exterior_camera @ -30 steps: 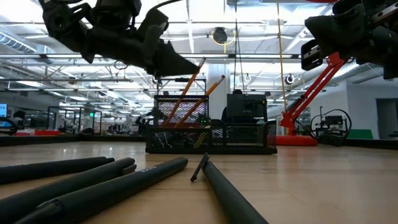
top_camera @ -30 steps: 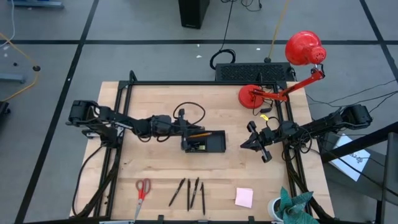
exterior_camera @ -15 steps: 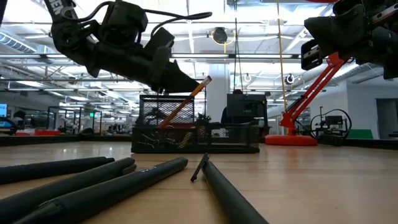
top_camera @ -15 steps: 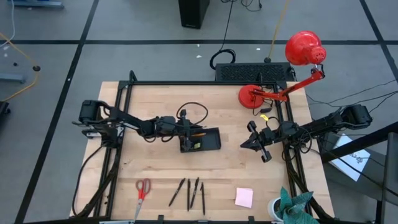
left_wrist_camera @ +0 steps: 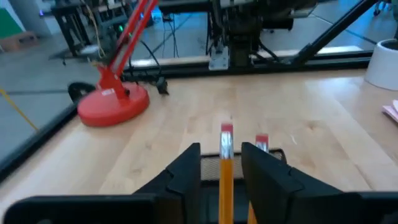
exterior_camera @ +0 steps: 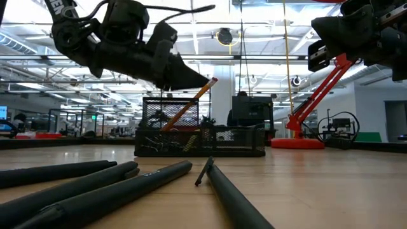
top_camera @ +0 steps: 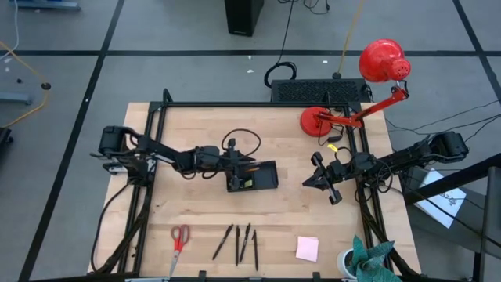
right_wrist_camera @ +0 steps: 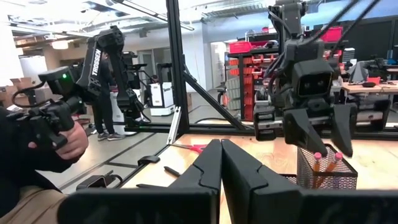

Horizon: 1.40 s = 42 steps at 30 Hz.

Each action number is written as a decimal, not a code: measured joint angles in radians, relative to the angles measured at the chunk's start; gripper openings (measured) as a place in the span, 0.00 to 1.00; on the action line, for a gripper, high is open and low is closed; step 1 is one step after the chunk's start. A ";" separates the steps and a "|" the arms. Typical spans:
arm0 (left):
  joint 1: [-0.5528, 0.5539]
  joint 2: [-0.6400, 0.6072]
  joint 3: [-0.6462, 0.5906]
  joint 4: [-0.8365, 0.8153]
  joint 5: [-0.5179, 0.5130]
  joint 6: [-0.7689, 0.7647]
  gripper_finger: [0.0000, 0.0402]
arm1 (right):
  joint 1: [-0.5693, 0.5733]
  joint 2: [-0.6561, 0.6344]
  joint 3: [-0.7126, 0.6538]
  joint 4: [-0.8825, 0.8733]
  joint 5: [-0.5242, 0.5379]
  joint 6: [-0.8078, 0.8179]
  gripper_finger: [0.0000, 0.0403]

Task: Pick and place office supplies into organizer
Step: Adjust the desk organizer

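The black mesh organizer (top_camera: 262,178) stands mid-table with two orange pencils leaning upright in its cup (right_wrist_camera: 326,174). My left gripper (top_camera: 235,169) hovers level over that cup, open. One pencil (left_wrist_camera: 225,163) rises between its fingers with a gap on each side, and the other pencil (left_wrist_camera: 261,142) stands beyond. My right gripper (top_camera: 317,182) waits shut above the table's right side. Red-handled scissors (top_camera: 179,236), several black pens (top_camera: 239,243) and a pink sticky-note pad (top_camera: 307,248) lie flat along the near edge.
A red desk lamp stands with its base (top_camera: 319,121) at the far right, and a black slab (top_camera: 317,92) lies behind it. A white cup with teal cloth (top_camera: 364,260) sits at the near right corner. A person (right_wrist_camera: 37,143) stands beyond the table's left side.
My left gripper has sunk a little toward the organizer's cup. The organizer has slid slightly toward the table's left edge and turned a bit. The pencils have gone along with it and still lean in the cup.
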 joint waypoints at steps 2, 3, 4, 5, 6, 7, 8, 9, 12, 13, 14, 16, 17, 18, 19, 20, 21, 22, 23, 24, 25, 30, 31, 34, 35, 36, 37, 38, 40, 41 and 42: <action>0.000 -0.023 0.000 -0.006 -0.006 0.014 0.33 | 0.000 0.000 0.000 0.000 0.000 0.000 0.01; -0.002 -0.039 0.000 -0.008 -0.009 0.016 0.35 | 0.000 0.000 0.000 0.000 0.000 0.000 0.01; -0.005 -0.056 0.000 -0.009 -0.010 0.016 0.36 | 0.000 0.000 0.000 0.000 0.000 0.000 0.01; -0.011 -0.079 0.000 -0.019 -0.014 0.013 0.36 | 0.000 0.000 0.000 0.000 0.000 0.000 0.01; -0.021 -0.105 0.000 -0.043 -0.017 0.005 0.36 | 0.000 0.000 0.000 0.000 0.000 0.000 0.01; -0.037 -0.133 0.000 -0.073 -0.017 -0.009 0.36 | 0.000 0.000 0.000 0.000 0.000 0.000 0.01; -0.057 -0.154 0.001 -0.103 -0.016 -0.025 0.36 | 0.000 0.000 0.000 -0.003 0.000 0.000 0.01; -0.080 -0.170 0.002 -0.140 -0.016 -0.042 0.35 | 0.000 0.000 0.000 -0.008 0.000 0.000 0.01; -0.164 -0.175 0.002 -0.284 -0.036 -0.060 0.27 | 0.000 0.000 0.000 -0.013 0.000 0.000 0.01; -0.192 -0.167 0.001 -0.330 -0.052 -0.076 0.22 | 0.000 0.000 0.000 -0.017 0.000 0.000 0.01; -0.218 -0.154 0.000 -0.356 -0.064 -0.100 0.18 | 0.000 0.000 0.000 -0.018 0.000 0.000 0.01; -0.265 -0.124 0.001 -0.391 -0.083 -0.154 0.07 | 0.000 0.000 0.000 -0.021 0.000 0.000 0.01; -0.284 -0.109 0.001 -0.406 -0.092 -0.177 0.04 | 0.000 0.000 0.000 -0.022 0.000 0.000 0.01; -0.300 -0.093 0.000 -0.409 -0.105 -0.198 0.02 | 0.000 0.000 0.000 -0.023 0.000 0.000 0.01; -0.313 -0.077 0.001 -0.404 -0.116 -0.214 0.02 | 0.000 0.000 0.000 -0.025 0.000 0.000 0.01; -0.324 -0.064 0.001 -0.405 -0.132 -0.225 0.03 | 0.000 0.000 0.000 -0.024 0.000 0.000 0.01; -0.332 -0.053 0.001 -0.411 -0.149 -0.237 0.03 | 0.000 0.000 0.000 -0.022 0.001 0.000 0.01; -0.336 -0.043 0.001 -0.418 -0.163 -0.248 0.03 | 0.000 0.000 0.000 -0.023 0.005 0.000 0.01; -0.335 -0.033 0.001 -0.428 -0.171 -0.263 0.02 | 0.000 0.000 0.000 -0.023 0.018 0.000 0.01; -0.333 -0.026 0.001 -0.443 -0.174 -0.281 0.01 | 0.000 0.000 0.000 -0.023 0.023 0.000 0.01; -0.330 -0.020 0.001 -0.463 -0.179 -0.300 0.01 | -0.001 0.000 0.000 -0.023 0.024 0.000 0.01; -0.322 -0.013 0.001 -0.523 -0.197 -0.359 0.02 | 0.000 0.000 0.000 -0.020 0.024 0.000 0.01; -0.322 -0.013 0.001 -0.541 -0.207 -0.361 0.01 | 0.000 0.000 0.000 -0.020 0.024 0.000 0.01; -0.322 -0.013 0.001 -0.575 -0.236 -0.379 0.01 | 0.000 0.000 0.000 -0.019 0.024 0.000 0.01; -0.322 -0.013 0.001 -0.584 -0.244 -0.382 0.01 | 0.000 0.000 0.000 -0.019 0.024 0.000 0.01; -0.322 -0.013 0.001 -0.593 -0.251 -0.382 0.01 | 0.000 0.000 0.000 -0.019 0.024 0.000 0.01; -0.322 -0.013 0.001 -0.598 -0.259 -0.382 0.01 | 0.000 0.000 0.000 -0.019 0.024 0.000 0.01; -0.322 -0.013 0.001 -0.600 -0.265 -0.383 0.01 | 0.000 0.000 0.000 -0.019 0.024 0.000 0.01; -0.317 -0.013 0.001 -0.600 -0.268 -0.382 0.01 | 0.000 0.000 0.000 -0.019 0.025 0.000 0.01; -0.314 -0.013 0.001 -0.600 -0.268 -0.382 0.01 | 0.000 0.000 0.000 -0.019 0.024 0.000 0.01; -0.312 -0.013 0.001 -0.598 -0.268 -0.382 0.02 | 0.000 0.000 0.000 -0.019 0.025 0.000 0.01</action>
